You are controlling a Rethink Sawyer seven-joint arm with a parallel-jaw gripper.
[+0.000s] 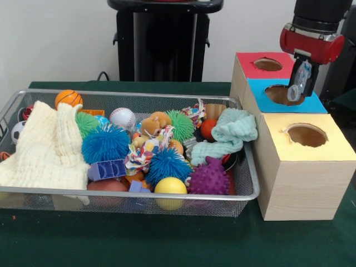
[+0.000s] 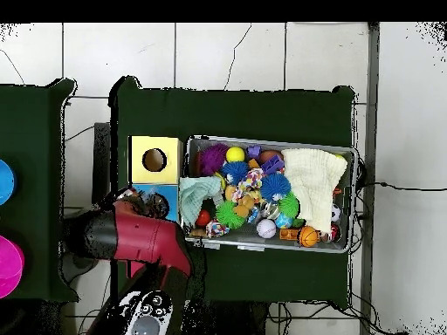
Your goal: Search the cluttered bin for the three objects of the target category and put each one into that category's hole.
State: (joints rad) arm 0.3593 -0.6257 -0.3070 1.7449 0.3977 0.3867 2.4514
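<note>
The wire mesh bin (image 1: 139, 194) is full of toys and cloths; it also shows in the overhead view (image 2: 262, 247). My gripper (image 1: 302, 78) hangs at the right, directly over the round hole (image 1: 281, 94) in the blue-topped box. It is shut on a see-through plastic bottle (image 1: 293, 93), which hangs upright with its lower end at the hole's rim. No other bottle shows in the bin. In the overhead view my red arm (image 2: 131, 235) covers most of the red box.
The red-topped hole (image 1: 267, 64) lies behind the blue one and the yellow-topped hole (image 1: 307, 135) in front. The bin holds spiky balls (image 1: 105, 143), a cream muslin cloth (image 1: 47, 147), a mint cloth (image 1: 231, 133) and small balls.
</note>
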